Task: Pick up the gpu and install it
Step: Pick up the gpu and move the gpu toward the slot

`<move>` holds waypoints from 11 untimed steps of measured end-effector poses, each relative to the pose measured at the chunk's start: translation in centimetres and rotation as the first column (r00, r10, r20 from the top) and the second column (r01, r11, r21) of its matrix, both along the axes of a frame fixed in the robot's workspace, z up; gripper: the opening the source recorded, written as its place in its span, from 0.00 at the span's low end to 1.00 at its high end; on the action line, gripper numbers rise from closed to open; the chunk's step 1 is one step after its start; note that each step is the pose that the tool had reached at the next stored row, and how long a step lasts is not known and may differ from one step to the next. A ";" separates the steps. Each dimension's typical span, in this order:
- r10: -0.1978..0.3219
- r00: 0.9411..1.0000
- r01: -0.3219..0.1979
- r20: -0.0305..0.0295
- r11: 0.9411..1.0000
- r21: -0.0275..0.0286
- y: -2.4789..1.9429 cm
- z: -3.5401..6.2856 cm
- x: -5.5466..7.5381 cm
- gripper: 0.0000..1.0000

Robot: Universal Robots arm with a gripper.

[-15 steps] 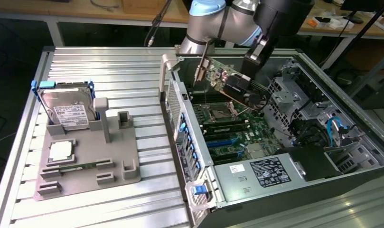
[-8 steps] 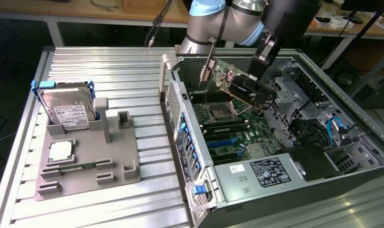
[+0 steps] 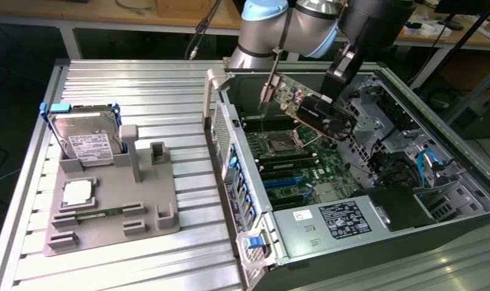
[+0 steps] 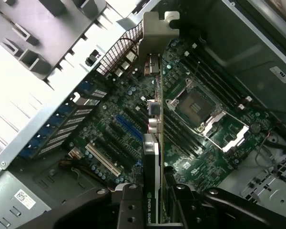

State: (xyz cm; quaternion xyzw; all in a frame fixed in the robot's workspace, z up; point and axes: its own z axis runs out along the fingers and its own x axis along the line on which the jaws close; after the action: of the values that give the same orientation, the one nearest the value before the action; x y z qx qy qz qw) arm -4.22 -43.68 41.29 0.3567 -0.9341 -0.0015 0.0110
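Gripper (image 4: 156, 204) clamps gpu (image 3: 307, 108) tilted over motherboard (image 3: 301, 165).

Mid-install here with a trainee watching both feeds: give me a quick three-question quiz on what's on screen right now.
1. Multiple choice: the gripper is shut on A) a screwdriver, B) the gpu, C) a loose fan.
2. True or false: the gpu is already seated in a slot of the motherboard.
3. Fill in: the hard drive stands upright in the grey fixture on the exterior view's ____ of the open case.
Key: 1 B; 2 false, it is held above the board, not in a slot; 3 left.
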 end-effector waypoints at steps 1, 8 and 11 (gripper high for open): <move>-0.011 1.000 0.011 0.000 1.000 0.000 0.00 -0.02 0.0 0.27; -0.100 0.995 0.100 0.000 0.995 0.000 0.01 -0.20 0.1 0.27; -0.147 0.989 0.147 0.000 0.989 0.000 0.01 -0.37 0.1 0.27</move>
State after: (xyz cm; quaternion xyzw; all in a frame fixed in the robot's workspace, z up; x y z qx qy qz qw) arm -4.10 -43.66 40.92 0.2872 -0.9578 -0.0023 0.0109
